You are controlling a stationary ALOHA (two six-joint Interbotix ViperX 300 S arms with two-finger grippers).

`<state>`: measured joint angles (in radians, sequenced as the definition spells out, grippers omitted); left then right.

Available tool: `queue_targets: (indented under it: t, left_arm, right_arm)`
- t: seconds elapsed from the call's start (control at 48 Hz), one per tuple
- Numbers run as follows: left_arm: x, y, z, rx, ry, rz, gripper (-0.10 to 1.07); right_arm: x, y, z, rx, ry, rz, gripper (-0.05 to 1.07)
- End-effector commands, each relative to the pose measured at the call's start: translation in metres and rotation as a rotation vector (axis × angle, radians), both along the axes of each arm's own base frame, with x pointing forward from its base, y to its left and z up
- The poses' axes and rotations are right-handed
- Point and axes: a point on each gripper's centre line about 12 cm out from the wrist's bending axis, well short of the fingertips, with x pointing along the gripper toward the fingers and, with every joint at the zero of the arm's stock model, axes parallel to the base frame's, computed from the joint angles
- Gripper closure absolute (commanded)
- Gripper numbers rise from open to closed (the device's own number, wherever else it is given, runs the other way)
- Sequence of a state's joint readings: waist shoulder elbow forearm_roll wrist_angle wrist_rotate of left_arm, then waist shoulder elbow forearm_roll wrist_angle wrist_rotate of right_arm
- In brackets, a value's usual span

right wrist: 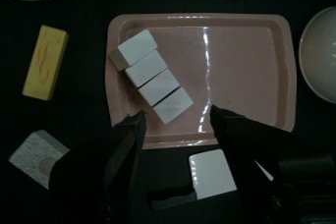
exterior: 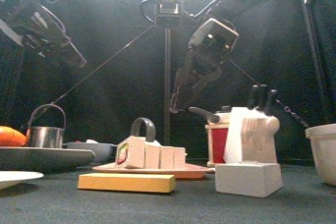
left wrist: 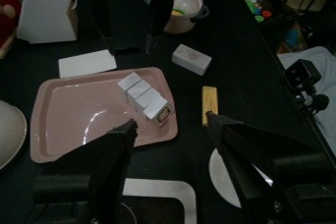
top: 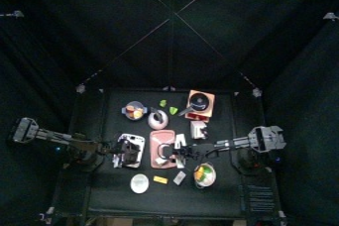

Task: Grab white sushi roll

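white sushi roll (right wrist: pixel 152 76): a row of white chunks lying diagonally on the pink tray (right wrist: pixel 243 56). my right hand (right wrist: pixel 180 144) hangs above it, jaws wide, empty, the row just ahead. left hand (left wrist: pixel 174 144) also wide, near the tray's edge. front view shows the chunks' height; right wrist view shows the row's axis.

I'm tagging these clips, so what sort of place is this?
Probably a robot test booth set up as a toy kitchen: black curtains around a small table, with a pink tray of white sushi pieces and a knife block.
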<state>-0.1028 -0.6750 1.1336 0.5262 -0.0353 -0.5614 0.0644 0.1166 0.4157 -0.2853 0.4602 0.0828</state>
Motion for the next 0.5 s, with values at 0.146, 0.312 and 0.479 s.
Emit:
queue_targets:
  t: [0.146, 0.312, 0.479]
  left_arm:
    - [0.002, -0.001, 0.005, -0.005, -0.018, -0.003, 0.05]
    - [0.001, -0.001, 0.003, -0.005, -0.015, -0.003, 0.05]
    - [0.0, 0.0, 0.002, -0.004, -0.009, -0.003, 0.05]
  right_arm:
    - [0.019, 0.002, -0.005, -0.068, -0.016, 0.064, 0.15]
    - [0.028, 0.001, -0.012, -0.081, -0.011, 0.077, 0.15]
    - [0.034, 0.001, -0.018, -0.089, -0.001, 0.089, 0.15]
